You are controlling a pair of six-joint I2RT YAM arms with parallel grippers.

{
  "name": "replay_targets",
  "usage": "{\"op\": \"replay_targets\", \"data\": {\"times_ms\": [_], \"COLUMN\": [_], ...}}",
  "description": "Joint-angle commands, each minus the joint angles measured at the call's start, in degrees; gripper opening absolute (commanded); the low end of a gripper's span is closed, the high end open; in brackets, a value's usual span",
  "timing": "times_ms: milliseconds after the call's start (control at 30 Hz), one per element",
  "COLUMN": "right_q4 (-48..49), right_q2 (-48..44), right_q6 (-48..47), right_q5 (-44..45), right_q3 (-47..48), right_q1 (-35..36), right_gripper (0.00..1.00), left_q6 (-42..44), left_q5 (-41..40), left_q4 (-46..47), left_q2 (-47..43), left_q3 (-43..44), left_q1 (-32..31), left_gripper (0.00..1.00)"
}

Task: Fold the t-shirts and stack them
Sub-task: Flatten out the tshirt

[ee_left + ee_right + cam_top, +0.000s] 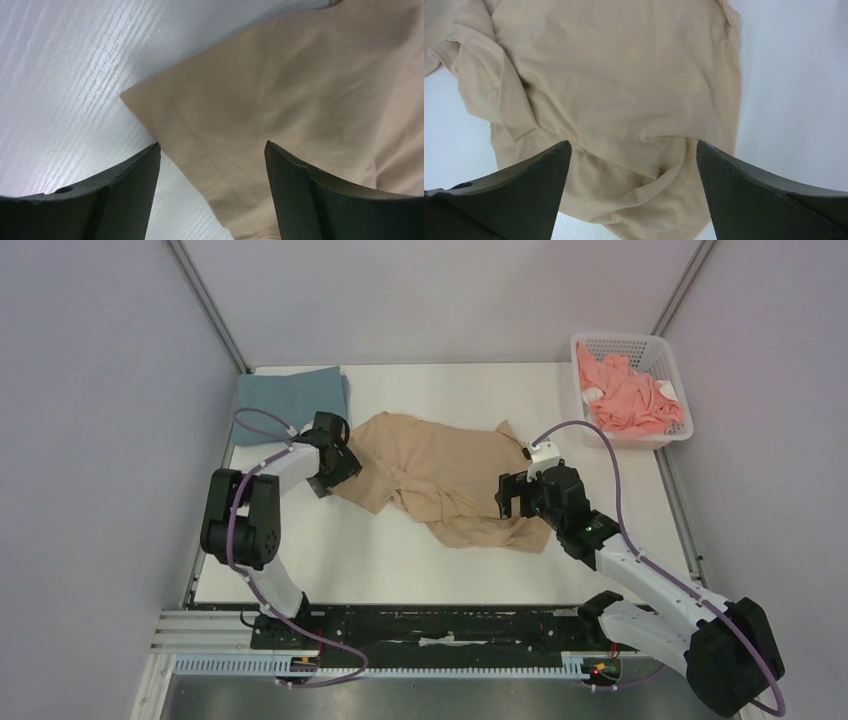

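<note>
Left gripper [212, 149]: jaws apart, straddling the stitched left edge of the tan shirt. Right gripper [634, 146]: jaws apart over its right end, holding nothing. White table [450, 570] carries one tan soft-cloth t-shirt [440, 480], crumpled at centre, long axis far-left to near-right; collar direction unclear. One dusty grey-blue t-shirt [292, 392], folded flat, far-left corner. One white plastic lattice basket [668, 355], far right, holds one bunched coral pink t-shirt [630, 400].

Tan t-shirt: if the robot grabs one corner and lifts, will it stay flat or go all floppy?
Probably floppy: the tan t-shirt lies in soft wrinkles and bunched folds. It looks thin, so likely light. Pushed, it would probably crumple rather than slide whole across the table.
</note>
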Motion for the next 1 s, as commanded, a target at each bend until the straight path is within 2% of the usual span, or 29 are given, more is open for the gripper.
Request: {"op": "replay_targets", "data": {"times_ms": [0, 33, 100, 200, 233, 367, 467, 667, 733, 967], "right_q4": [0.47, 0.34, 0.29, 0.35, 0.33, 0.03, -2.5, -7.17, -7.12, -13.52], "right_q2": [-0.7, -0.66, -0.73, -1.28, -1.54, -3.05, -3.46, 1.14, 2.15, -0.34], "right_q6": [0.62, 0.53, 0.42, -0.09, -0.2, -0.34, 4.4, 7.3, 9.11, 14.93], "right_q5": [2.69, 2.87, 3.11, 3.21, 3.3, 3.12, 5.99, 12.03, 11.95, 15.54], "right_q3": [-0.67, -0.62, -0.66, -1.01, -1.19, -1.65, -1.11, 1.52, 0.44, -2.33], "right_q1": [0.12, 0.11, 0.11, 0.08, 0.14, 0.13, 0.49, 10.46, 11.28, 11.27], "right_gripper": [0.98, 0.98, 0.98, 0.98, 0.98, 0.98, 0.98, 0.98, 0.98, 0.98], "left_q6": [1.49, 1.52, 1.83, 2.37, 3.05, 4.11, 0.89, -2.52, -4.37, -6.06], "left_q5": [4.41, 4.35, 3.59, 3.27, 3.81, 4.89, -1.98, -10.07, -12.73, -11.0], "left_q4": [-1.14, -1.62, -1.96, -1.43, -1.11, 1.41, 0.97, 1.76, 1.86, 4.53], "left_q2": [5.76, 6.61, 7.26, 7.73, 7.95, 5.18, -1.28, -15.51, -19.53, -31.93], "left_q3": [1.96, 2.67, 3.63, 4.14, 4.49, 2.73, -0.89, -11.7, -15.32, -22.98], "left_q1": [0.12, -0.08, -0.5, -0.59, -0.59, -0.63, -1.34, -6.21, -8.58, -13.87], "left_gripper": [0.78, 0.74, 0.59, 0.24, 0.04, 0.02, 0.02, 0.02, 0.02, 0.02]}}
